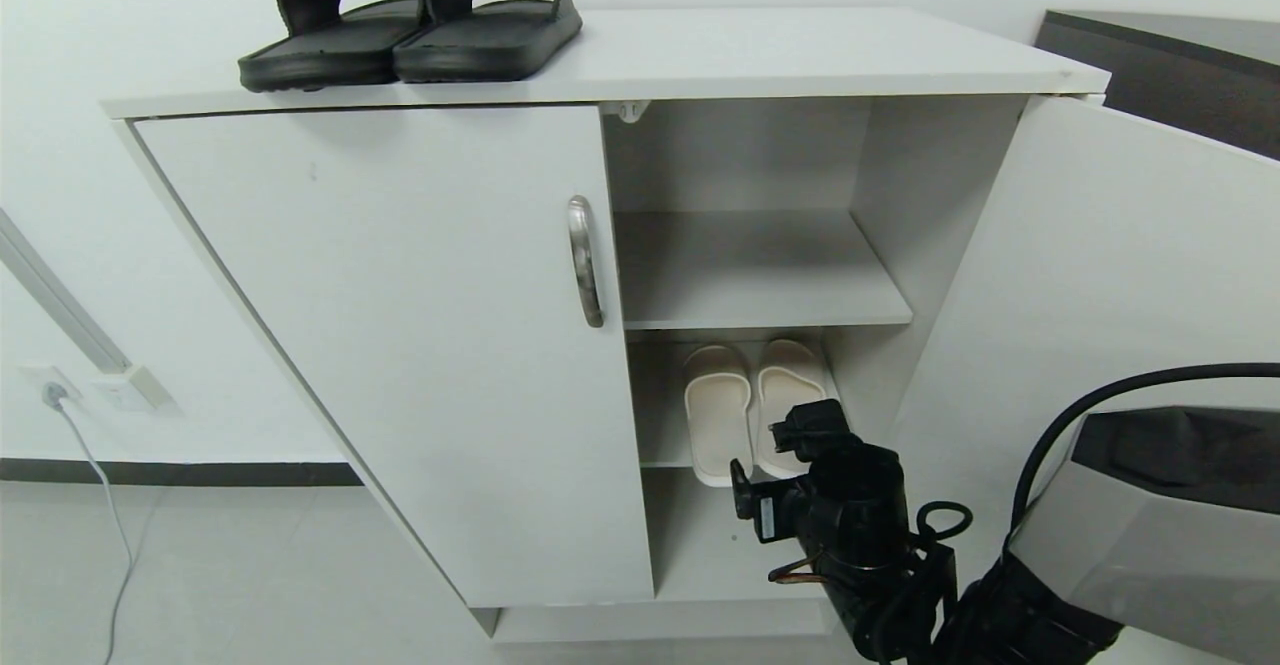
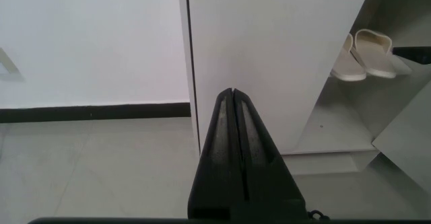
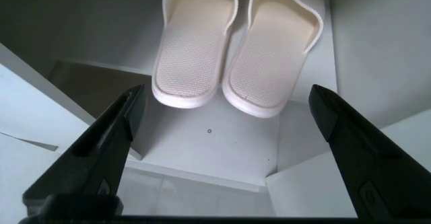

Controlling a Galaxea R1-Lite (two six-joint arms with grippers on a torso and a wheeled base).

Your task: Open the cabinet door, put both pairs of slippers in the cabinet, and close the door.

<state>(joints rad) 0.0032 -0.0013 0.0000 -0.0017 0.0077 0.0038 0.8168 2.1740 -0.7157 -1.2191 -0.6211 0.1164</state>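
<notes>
Nearest to us, our right gripper [image 3: 225, 106] hangs low before the open compartment, its jaws spread wide with nothing between them. Just beyond it, the pair of cream foam slippers [image 1: 755, 410] lies side by side on the middle shelf [image 1: 660, 425] of the white wooden cabinet [image 1: 800, 55], their near ends jutting a little over the shelf edge. The white right-hand door [image 1: 1100, 275] stands swung open. Our left gripper [image 2: 232, 96] sits low in front of the shut left-hand door [image 1: 400, 345], jaws pressed together and empty.

What remains, we judge, is the pair of black rubber slide slippers [image 1: 410, 30]. They rest on the cabinet top near its left front corner, touching each other. We expect them to be light and springy, with a matt surface that should grip well. The soles may bend if pinched at one end. The best hold looks to be across the two broad arched straps where they meet, so both come away together. The bare upper shelf [image 1: 760, 275] looks roomy enough for them.
</notes>
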